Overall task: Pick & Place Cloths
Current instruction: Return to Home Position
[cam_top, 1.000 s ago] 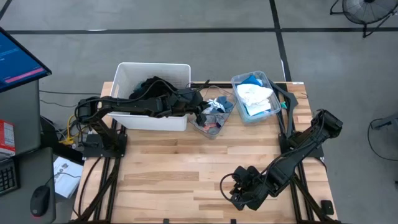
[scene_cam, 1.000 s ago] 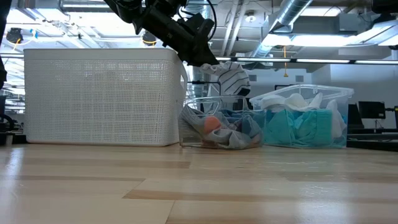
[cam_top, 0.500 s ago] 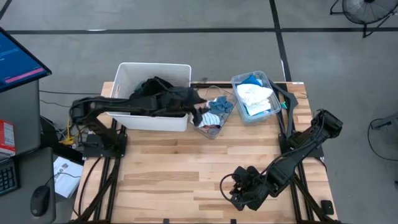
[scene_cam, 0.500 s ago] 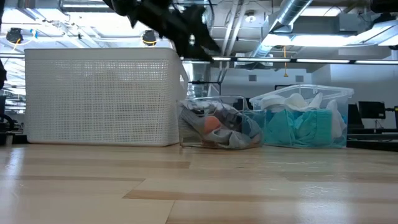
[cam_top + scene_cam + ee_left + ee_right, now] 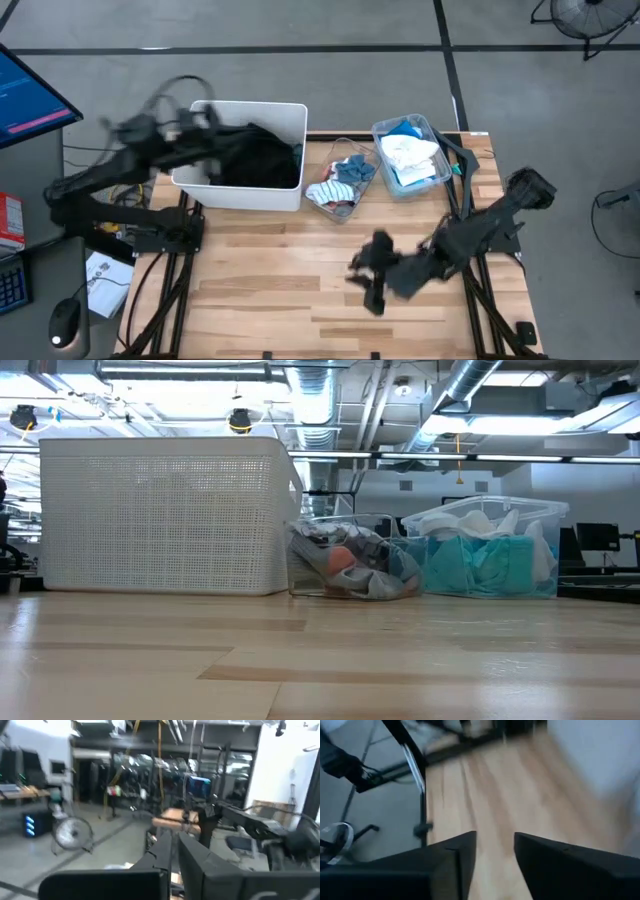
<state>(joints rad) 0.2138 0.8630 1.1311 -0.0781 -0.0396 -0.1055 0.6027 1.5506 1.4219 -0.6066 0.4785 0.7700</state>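
Observation:
A large black cloth (image 5: 255, 158) lies heaped in the white bin (image 5: 245, 105) at the table's far left. Small socks and pieces (image 5: 338, 185) fill the small clear bin (image 5: 350, 555). Cyan (image 5: 405, 128) and white (image 5: 412, 155) cloths lie in the larger clear bin (image 5: 490, 550). My left gripper (image 5: 205, 128) is blurred, high over the white bin's left end. In its wrist view it (image 5: 174, 836) is shut on nothing and points into the room. My right gripper (image 5: 365, 280) hangs over the table's near middle. It is open (image 5: 495, 837), with only bare wood between its fingers.
The three bins stand in a row along the table's far edge. The wooden tabletop (image 5: 270, 260) stretches from them to the near edge. A desk with a monitor (image 5: 25, 95) stands off the table's left side. Neither arm shows in the low view.
My left gripper has swung up and back from over the small clear bin toward the table's far left. The striped cloth that hung under it no longer does, and a striped piece lies at that bin's left end. My right gripper has risen, turned, and shifted toward the table's middle.

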